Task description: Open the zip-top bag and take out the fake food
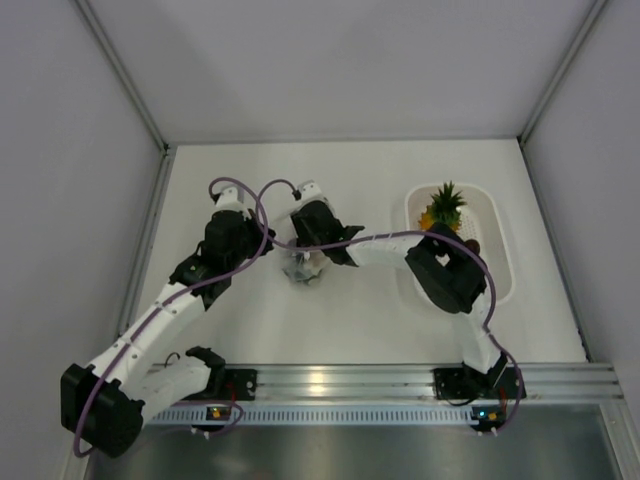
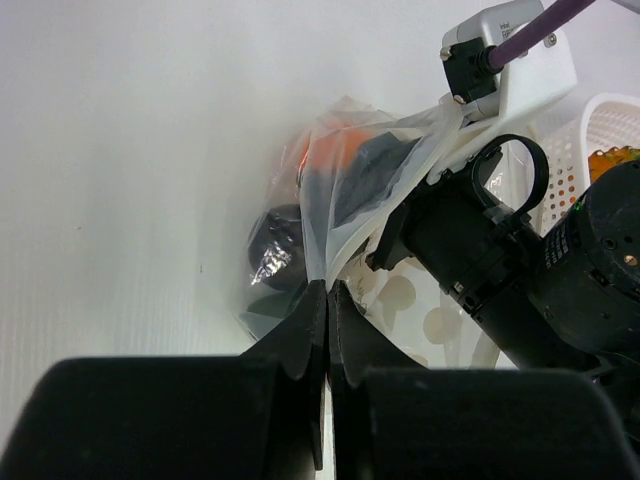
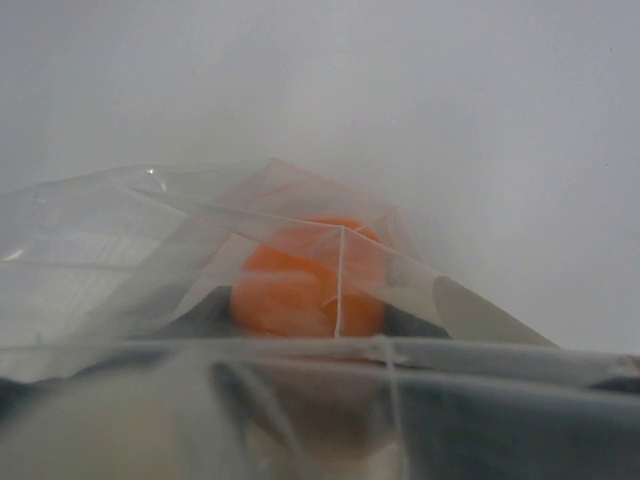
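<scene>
The clear zip-top bag [image 1: 303, 268] lies at the table's middle, between both grippers. My left gripper [image 2: 327, 292] is shut on a fold of the bag's film [image 2: 320, 215]. Through the plastic show a round orange fruit [image 2: 325, 155], a dark brown round piece [image 2: 280, 240] and a dark green piece [image 2: 265, 308]. My right gripper [image 1: 308, 250] is pushed into the bag's top, with film draped over its fingers [image 2: 365, 172]. In the right wrist view the bag [image 3: 150, 230] covers the lens and the orange fruit [image 3: 300, 285] sits just ahead. The pineapple [image 1: 442, 208] lies in the basket.
A white perforated basket [image 1: 500, 250] stands at the right and also shows in the left wrist view [image 2: 600, 120]. The right arm [image 1: 445, 270] reaches across in front of it. Grey walls close in the table on three sides.
</scene>
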You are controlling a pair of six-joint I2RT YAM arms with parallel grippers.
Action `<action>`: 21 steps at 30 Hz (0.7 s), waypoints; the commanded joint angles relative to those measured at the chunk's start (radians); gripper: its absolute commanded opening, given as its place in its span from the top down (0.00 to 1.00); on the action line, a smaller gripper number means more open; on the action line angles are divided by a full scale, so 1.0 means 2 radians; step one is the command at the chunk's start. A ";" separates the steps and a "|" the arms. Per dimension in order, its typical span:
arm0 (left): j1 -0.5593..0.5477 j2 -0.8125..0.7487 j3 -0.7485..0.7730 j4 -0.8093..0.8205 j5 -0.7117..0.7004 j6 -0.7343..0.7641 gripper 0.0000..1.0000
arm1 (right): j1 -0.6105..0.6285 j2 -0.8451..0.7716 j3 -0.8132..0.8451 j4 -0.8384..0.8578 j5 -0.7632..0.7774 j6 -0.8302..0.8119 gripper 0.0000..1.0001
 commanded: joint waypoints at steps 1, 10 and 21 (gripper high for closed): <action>0.003 -0.003 0.003 0.024 0.002 0.010 1.00 | -0.011 -0.024 -0.021 -0.037 -0.014 0.000 0.86; 0.004 -0.004 0.002 0.024 0.005 0.014 1.00 | -0.007 -0.099 -0.074 -0.022 -0.042 0.016 0.88; 0.004 0.002 0.014 0.025 0.062 0.027 1.00 | 0.002 -0.188 -0.110 -0.025 -0.103 0.012 0.90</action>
